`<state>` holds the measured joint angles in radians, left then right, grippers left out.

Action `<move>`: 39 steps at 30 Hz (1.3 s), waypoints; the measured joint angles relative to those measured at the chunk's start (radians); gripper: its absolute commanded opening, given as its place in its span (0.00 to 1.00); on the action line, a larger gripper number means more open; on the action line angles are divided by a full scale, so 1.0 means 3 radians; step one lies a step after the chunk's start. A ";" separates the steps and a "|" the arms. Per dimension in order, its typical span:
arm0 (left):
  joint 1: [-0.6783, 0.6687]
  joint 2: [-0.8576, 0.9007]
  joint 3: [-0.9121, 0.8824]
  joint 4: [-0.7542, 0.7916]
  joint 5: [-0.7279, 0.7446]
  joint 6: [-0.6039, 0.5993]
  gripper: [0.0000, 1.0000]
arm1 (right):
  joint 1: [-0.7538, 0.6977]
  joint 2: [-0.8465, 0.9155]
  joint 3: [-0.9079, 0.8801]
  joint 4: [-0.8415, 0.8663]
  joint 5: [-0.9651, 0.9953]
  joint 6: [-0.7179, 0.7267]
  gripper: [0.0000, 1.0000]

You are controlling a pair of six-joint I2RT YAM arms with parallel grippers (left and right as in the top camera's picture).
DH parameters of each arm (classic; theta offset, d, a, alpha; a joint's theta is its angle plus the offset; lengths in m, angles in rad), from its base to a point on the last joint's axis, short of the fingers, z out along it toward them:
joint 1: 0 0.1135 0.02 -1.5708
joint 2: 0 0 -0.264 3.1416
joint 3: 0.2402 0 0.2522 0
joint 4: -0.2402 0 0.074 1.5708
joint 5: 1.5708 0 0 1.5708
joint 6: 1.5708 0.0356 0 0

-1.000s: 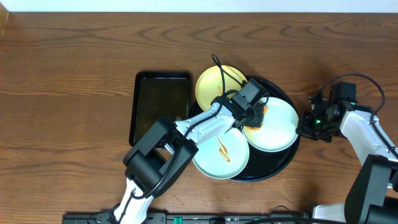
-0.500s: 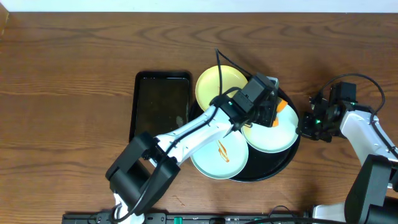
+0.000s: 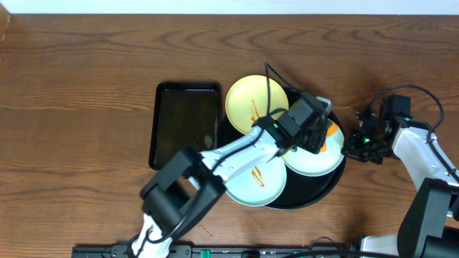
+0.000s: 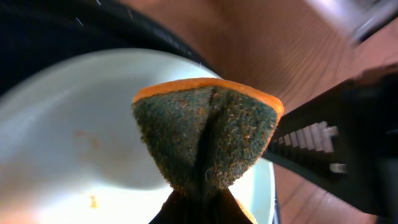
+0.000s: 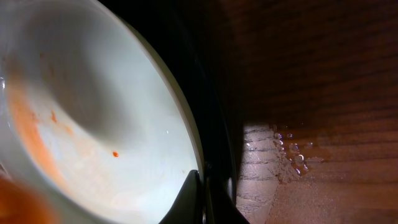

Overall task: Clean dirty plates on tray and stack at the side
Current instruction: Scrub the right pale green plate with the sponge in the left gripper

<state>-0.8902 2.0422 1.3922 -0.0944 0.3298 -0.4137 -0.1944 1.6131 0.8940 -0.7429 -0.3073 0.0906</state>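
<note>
pinching a folded orange-and-green sponge (image 4: 205, 130), our left fingers (image 4: 199, 211) hold it just over a mint plate (image 4: 68, 143) with faint orange smears. that plate lies on the round black tray (image 3: 315, 195). beside these fingers, toward their arm, sits a second mint plate (image 3: 254, 180) with an orange squiggle; past it the yellow plate (image 3: 247, 100), streaked too, overlaps the tray's rim. our right fingers (image 5: 204, 202) are closed on the first mint plate's rim, on the sponge's far side. a rectangular black tray (image 3: 185, 123) rests on the desk (image 3: 86, 72), well apart from both.
</note>
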 measured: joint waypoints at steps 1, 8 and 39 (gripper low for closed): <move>-0.0038 0.0067 0.0000 0.0039 -0.0004 0.0000 0.07 | 0.0000 0.0000 0.0000 0.0000 0.0001 0.0000 0.01; -0.0191 0.0277 0.0000 0.0142 -0.0024 0.0028 0.08 | 0.0000 0.0000 0.0000 -0.0001 0.0001 0.0000 0.01; -0.0006 0.0324 0.0006 -0.0137 -0.0388 0.0148 0.08 | 0.0170 0.0000 0.0000 0.0170 -0.0319 0.0009 0.28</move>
<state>-0.8921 2.1395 1.3941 -0.1356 0.2134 -0.3695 -0.1432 1.6131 0.8940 -0.6918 -0.4030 0.0933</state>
